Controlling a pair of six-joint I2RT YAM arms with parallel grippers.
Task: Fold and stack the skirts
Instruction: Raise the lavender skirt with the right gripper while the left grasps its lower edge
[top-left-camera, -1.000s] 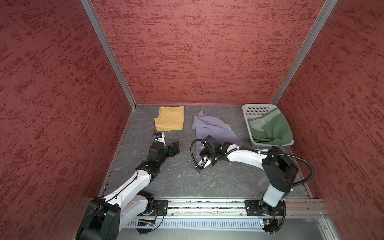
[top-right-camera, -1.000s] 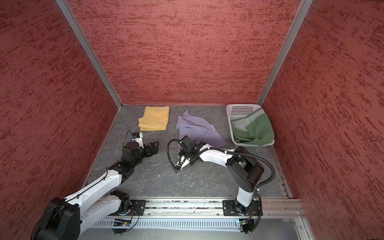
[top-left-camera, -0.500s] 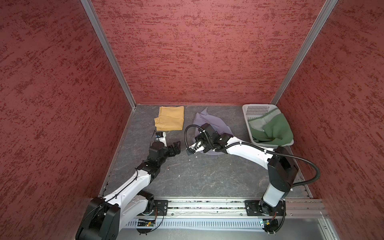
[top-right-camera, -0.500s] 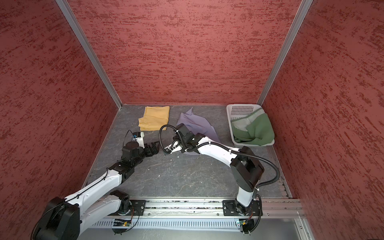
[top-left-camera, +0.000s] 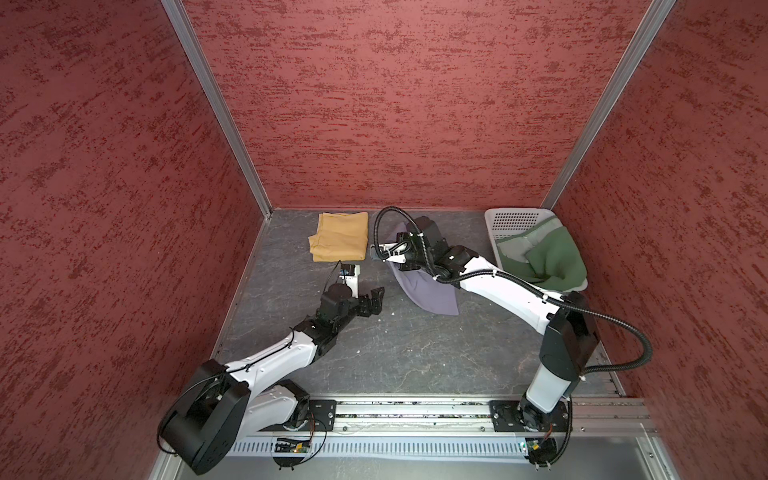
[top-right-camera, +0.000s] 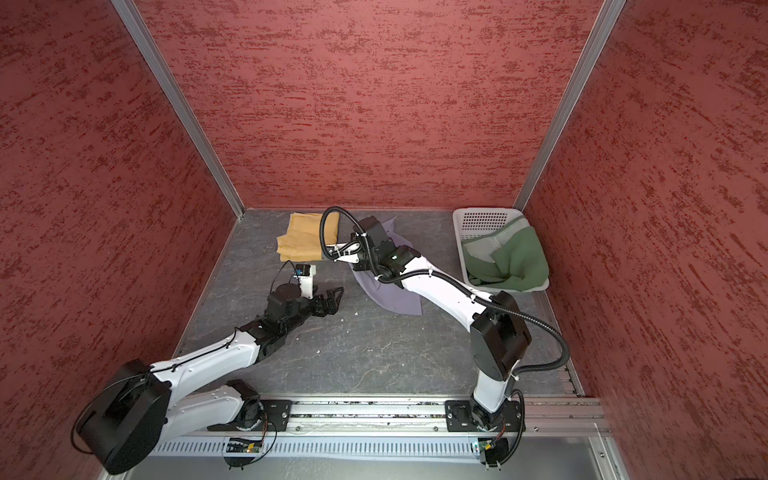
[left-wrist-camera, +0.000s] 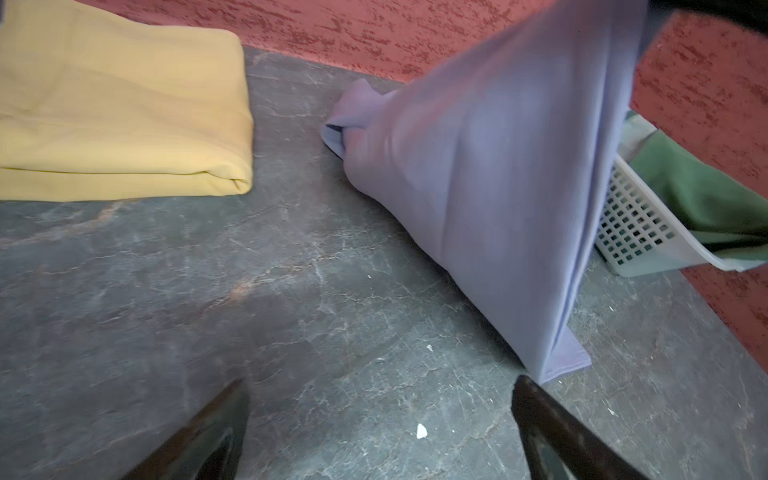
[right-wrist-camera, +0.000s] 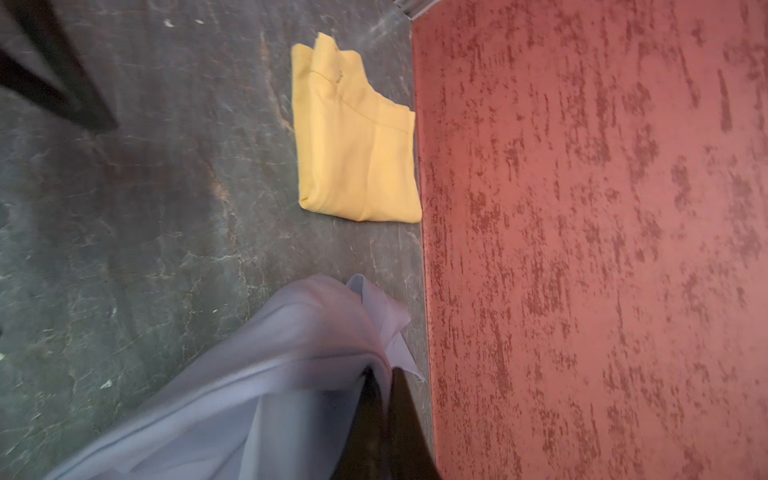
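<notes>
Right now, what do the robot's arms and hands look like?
The left arm and right arm have smooth white shells with chunky black joints. A ribbed black hose loops along the right arm, and thin black wires run on the left. The left hand and right hand each have two dark, pointed fingers.

A white perforated basket (top-left-camera: 517, 222) stands on the grey marbled tabletop (top-left-camera: 415, 353) near the red back wall (top-left-camera: 395, 104).

Soft, even light with faint shadows. Wrist views smear the lavender skirt (right-wrist-camera: 249, 395); top views bend at the edges.
</notes>
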